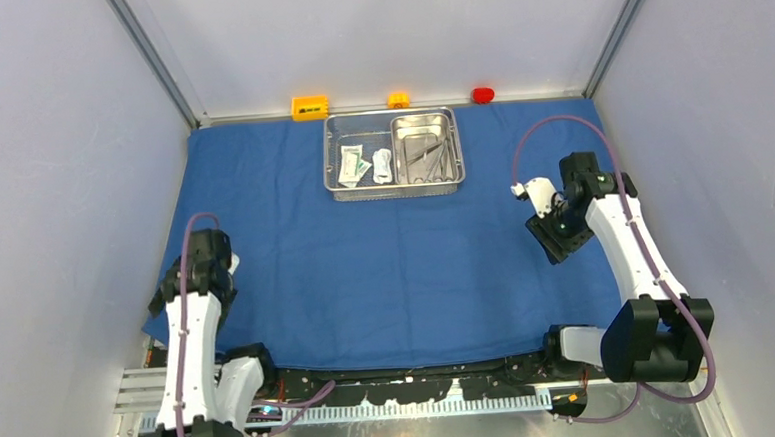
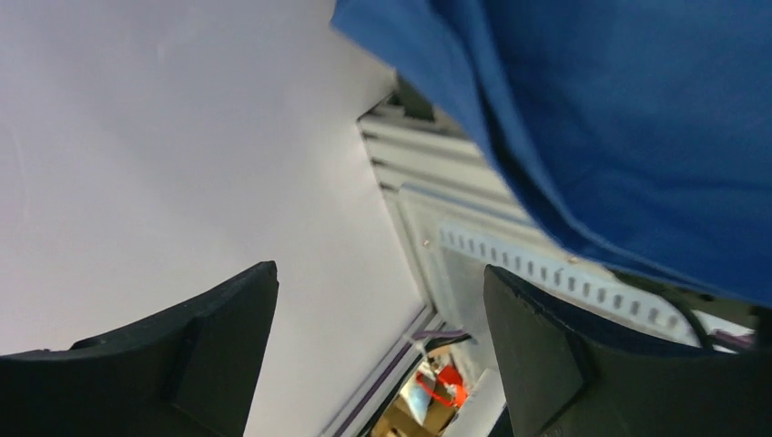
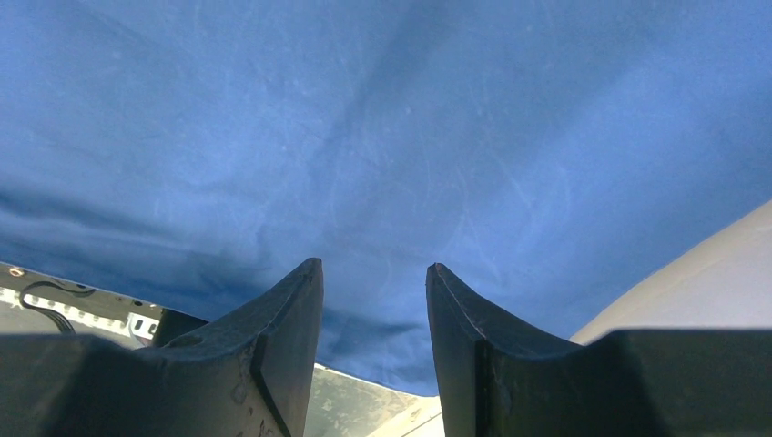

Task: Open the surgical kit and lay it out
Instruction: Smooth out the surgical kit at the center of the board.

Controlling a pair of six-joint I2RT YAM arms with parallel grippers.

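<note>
The surgical kit's blue cloth wrap (image 1: 386,269) lies spread flat over the table. At its back middle stands the steel mesh tray (image 1: 334,153). Inside the tray are white-green packets (image 1: 356,164) on the left and the smaller steel pan (image 1: 424,126) on the right, which holds thin scissors and forceps (image 1: 428,158). My left gripper (image 1: 172,290) hangs at the cloth's near left edge; in the left wrist view it (image 2: 380,273) is open and holds nothing, with the cloth (image 2: 619,109) beside it. My right gripper (image 1: 550,242) hovers over the cloth's right side, open (image 3: 375,266) above bare cloth (image 3: 364,118).
An orange block (image 1: 310,107), a yellow block (image 1: 398,100) and a red block (image 1: 482,95) sit along the back wall behind the tray. Grey walls close in both sides. A metal rail (image 1: 374,409) runs along the near edge between the arm bases.
</note>
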